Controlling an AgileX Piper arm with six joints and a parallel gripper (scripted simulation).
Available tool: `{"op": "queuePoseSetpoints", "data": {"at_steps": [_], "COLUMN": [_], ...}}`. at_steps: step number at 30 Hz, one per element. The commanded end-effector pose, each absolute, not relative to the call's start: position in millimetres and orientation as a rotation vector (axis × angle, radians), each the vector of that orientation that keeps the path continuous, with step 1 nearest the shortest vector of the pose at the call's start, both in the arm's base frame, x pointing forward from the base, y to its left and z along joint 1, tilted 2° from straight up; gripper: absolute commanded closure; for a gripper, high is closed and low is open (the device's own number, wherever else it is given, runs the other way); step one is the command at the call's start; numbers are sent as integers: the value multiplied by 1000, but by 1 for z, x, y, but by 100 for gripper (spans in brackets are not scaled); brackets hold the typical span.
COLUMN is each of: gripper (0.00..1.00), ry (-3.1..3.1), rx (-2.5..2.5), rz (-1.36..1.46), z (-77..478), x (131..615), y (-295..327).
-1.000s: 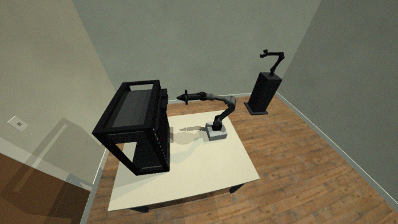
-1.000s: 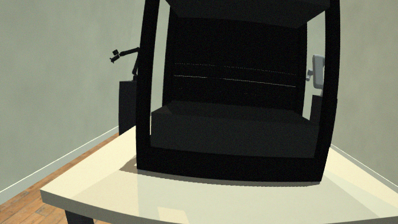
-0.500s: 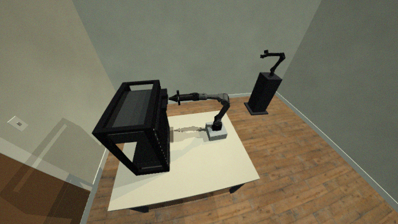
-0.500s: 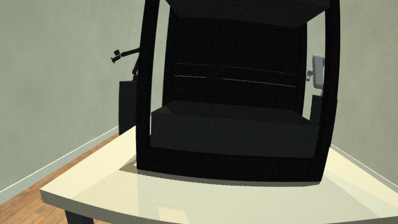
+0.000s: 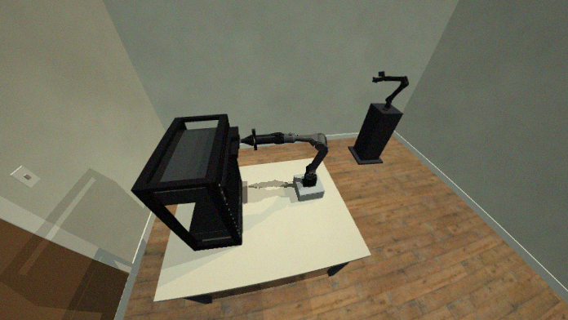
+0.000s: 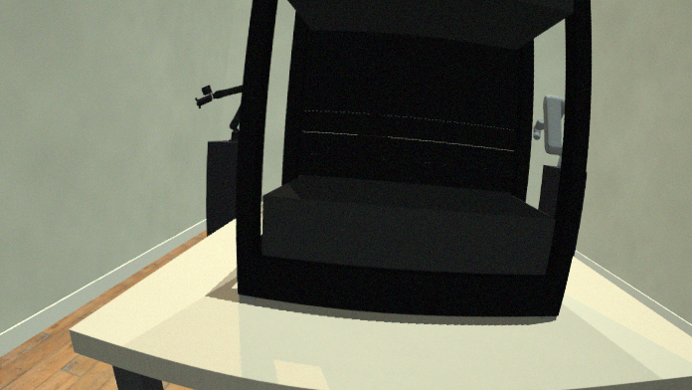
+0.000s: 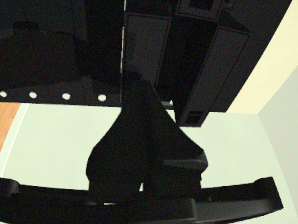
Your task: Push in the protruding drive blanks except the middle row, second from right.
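Observation:
The black rack [image 5: 157, 192] [image 6: 251, 149] stands on the left of the white table [image 5: 286, 237] [image 6: 348, 348]. The storage chassis [image 5: 192, 155] [image 6: 408, 99] sits in its upper part, and its front faces the arm. My gripper [image 5: 241, 140] [image 7: 140, 90] is shut and empty. It is held level, with its tip at the chassis front near the top. In the wrist view the dark drive blanks [image 7: 149, 39] fill the space just beyond the fingertips, and I cannot tell whether the tip touches one. One blank [image 7: 200, 63] to the right stands out further. The exterior camera sees only the rack's back, so most of the arm is hidden there.
The arm's grey base [image 5: 308, 188] sits on the table right of the rack. A black pedestal [image 5: 375, 131] [image 6: 221, 179] with a small camera arm stands on the wooden floor behind. A line of white dots [image 7: 67, 96] marks a rack post beside the gripper.

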State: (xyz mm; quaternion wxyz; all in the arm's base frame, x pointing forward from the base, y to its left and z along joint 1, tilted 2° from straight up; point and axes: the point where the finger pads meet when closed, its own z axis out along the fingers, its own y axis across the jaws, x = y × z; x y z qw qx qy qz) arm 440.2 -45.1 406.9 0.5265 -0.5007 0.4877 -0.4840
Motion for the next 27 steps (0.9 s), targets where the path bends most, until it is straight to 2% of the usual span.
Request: {"op": "queuePoseSetpoints", "data": {"at_steps": [1,27], "gripper": [100,100], "ry": [1165,1165], "rx": [-1195,-1195], "rz": [-1159,-1159], "z": [408,407], "x": [440,459], "y": [-45,-45]}}
